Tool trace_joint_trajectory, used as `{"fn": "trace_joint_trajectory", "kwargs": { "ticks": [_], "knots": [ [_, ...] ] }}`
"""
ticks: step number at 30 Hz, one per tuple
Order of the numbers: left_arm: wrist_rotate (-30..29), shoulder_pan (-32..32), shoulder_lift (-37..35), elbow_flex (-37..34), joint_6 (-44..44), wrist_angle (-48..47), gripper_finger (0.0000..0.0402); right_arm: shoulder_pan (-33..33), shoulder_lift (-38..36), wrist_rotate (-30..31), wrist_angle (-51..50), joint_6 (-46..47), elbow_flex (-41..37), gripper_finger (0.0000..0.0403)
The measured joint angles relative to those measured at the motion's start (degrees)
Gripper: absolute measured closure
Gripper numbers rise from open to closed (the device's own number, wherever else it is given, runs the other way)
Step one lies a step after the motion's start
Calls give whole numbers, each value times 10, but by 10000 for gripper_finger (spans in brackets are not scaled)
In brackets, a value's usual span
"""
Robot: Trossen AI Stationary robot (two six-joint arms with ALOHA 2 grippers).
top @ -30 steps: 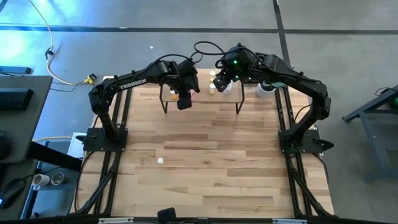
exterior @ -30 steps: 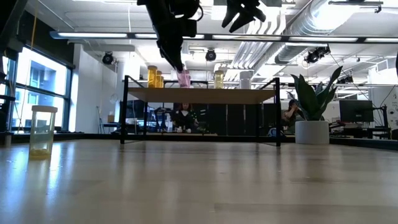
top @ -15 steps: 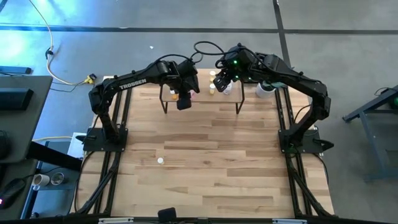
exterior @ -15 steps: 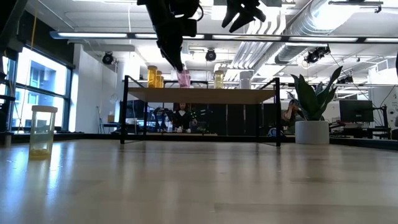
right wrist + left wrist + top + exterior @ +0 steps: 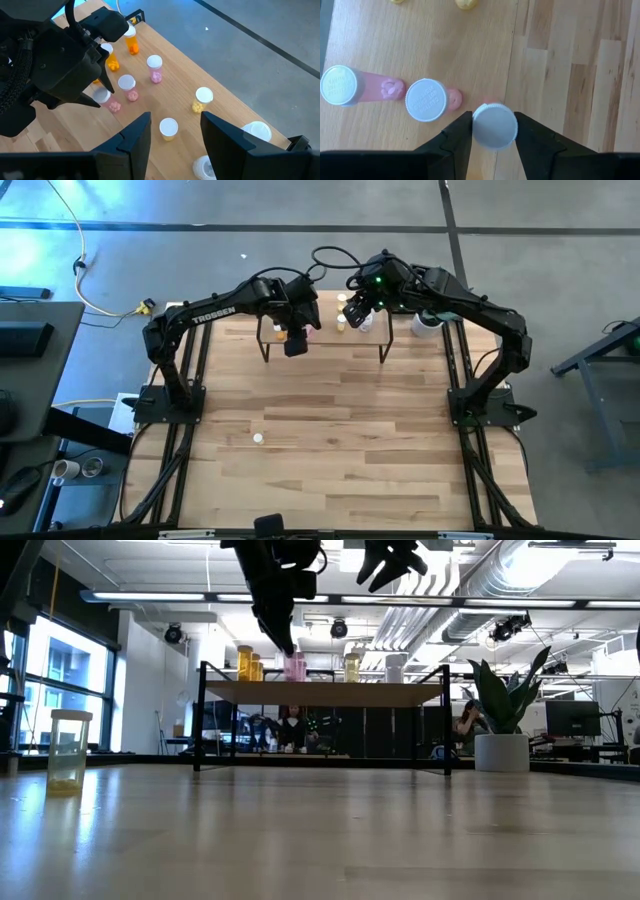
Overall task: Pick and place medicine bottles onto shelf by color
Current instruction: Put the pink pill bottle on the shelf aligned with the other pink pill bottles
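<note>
Left wrist view | pink bottle (image 5: 494,126) upright between left gripper (image 5: 493,131) fingers on shelf (image 5: 420,55) | grip state: cannot tell

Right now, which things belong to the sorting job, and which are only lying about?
Job: shelf, pink bottle in left gripper, yellow bottles, orange bottles, lone bottle.
Lying about: potted plant, white container, yellow cable.

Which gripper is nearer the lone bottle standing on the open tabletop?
Left. The left gripper is over the shelf, closer to the lone bottle; the right gripper is farther away.
</note>
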Motion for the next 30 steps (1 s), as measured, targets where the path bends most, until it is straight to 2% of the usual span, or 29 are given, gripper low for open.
{"fn": "trace_joint_trajectory", "kwargs": {
  "ticks": [23, 30],
  "knots": [
    [0, 0, 0, 0, -11, 5, 266, 0, 0, 0, 0, 0, 0, 240],
    [-18, 0, 0, 0, -23, 25, 266, 0, 0, 0, 0, 0, 0, 240]
  ]
}}
